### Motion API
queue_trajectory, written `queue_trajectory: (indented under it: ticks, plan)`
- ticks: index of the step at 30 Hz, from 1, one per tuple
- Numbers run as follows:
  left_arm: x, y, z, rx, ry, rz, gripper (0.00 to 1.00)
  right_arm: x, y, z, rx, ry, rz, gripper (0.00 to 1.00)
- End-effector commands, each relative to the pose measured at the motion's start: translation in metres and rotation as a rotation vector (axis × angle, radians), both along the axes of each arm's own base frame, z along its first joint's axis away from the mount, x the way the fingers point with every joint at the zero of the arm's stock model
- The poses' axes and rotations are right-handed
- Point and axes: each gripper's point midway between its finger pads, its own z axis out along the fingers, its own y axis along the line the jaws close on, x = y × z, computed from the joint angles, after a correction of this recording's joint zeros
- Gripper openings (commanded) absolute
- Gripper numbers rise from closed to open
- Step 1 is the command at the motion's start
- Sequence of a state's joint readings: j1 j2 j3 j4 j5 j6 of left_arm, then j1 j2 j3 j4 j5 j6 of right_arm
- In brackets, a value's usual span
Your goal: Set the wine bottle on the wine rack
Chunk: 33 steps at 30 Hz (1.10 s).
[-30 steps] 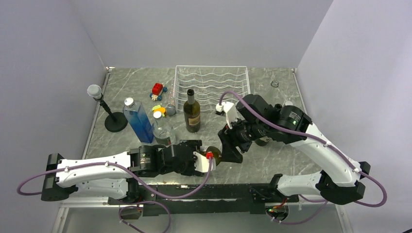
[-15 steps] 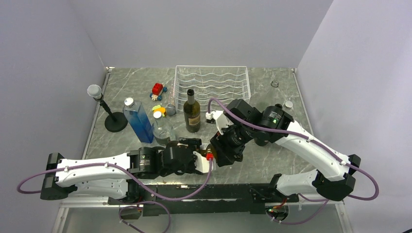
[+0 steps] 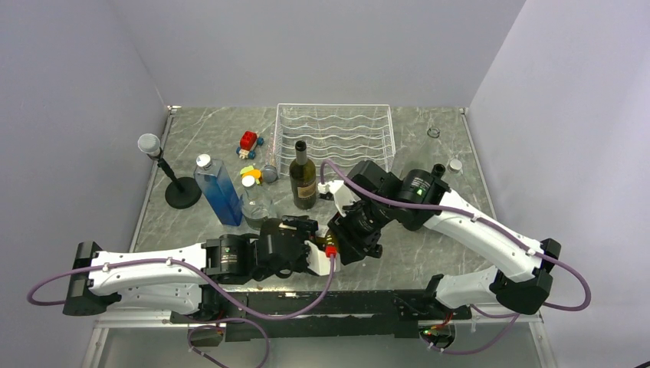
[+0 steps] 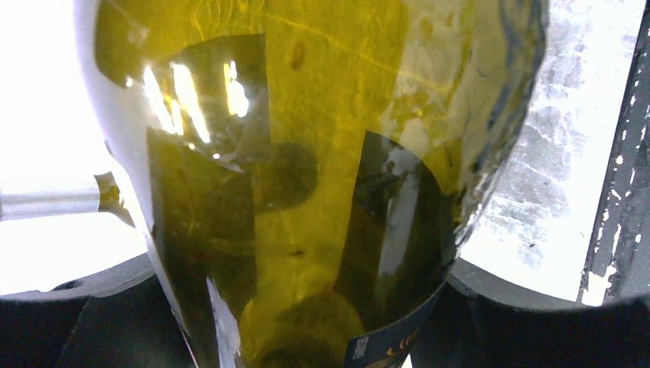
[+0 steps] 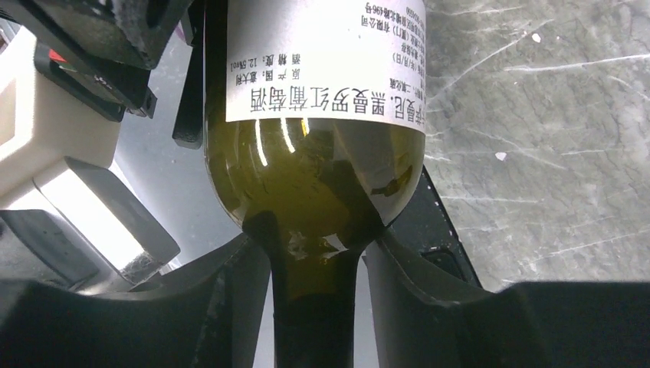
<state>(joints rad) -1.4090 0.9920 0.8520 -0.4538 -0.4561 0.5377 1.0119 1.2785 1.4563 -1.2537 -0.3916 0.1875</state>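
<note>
Right wrist view: wine bottle [image 5: 322, 176] runs up the frame, its neck low between my right gripper [image 5: 316, 268] fingers, close on both sides, cannot tell if they pinch | left wrist view: my left gripper [image 4: 306, 322] squeezes its fat body | top view: bottle low middle, wine rack [image 3: 335, 130] upper middle, well apart.

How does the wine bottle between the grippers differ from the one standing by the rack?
The held wine bottle is clamped in the left gripper, with the right gripper flanking its neck. The standing wine bottle is upright and untouched. The held wine bottle shows a white printed label, while the standing wine bottle's label looks tan. Both are dark glass, and neither is on the wine rack.
</note>
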Motion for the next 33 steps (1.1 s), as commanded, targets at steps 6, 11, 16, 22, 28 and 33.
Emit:
queue_trajectory:
  ticks: [6,11,16,22,28,33]
  plan:
    - [0.005,-0.015,0.074,-0.310,0.014,0.094,0.01,0.006,-0.005,-0.013,-0.031,-0.044,-0.028,0.04]
    - [0.005,-0.013,0.080,-0.356,0.009,0.092,0.12,0.008,-0.004,-0.009,-0.011,-0.075,-0.042,0.00]
    - [0.013,-0.008,0.080,-0.377,-0.011,0.157,0.57,0.014,-0.001,0.005,0.027,-0.131,-0.072,0.00]
    - [0.018,-0.006,0.060,-0.313,-0.026,0.187,0.99,0.012,0.000,0.012,0.046,-0.143,-0.072,0.00]
    - [0.006,-0.016,0.037,-0.255,0.018,0.095,0.99,0.014,-0.005,0.011,0.043,-0.156,-0.094,0.00]
    - [-0.007,-0.019,0.023,-0.236,0.054,0.011,0.99,0.017,-0.011,0.003,0.013,-0.167,-0.127,0.00]
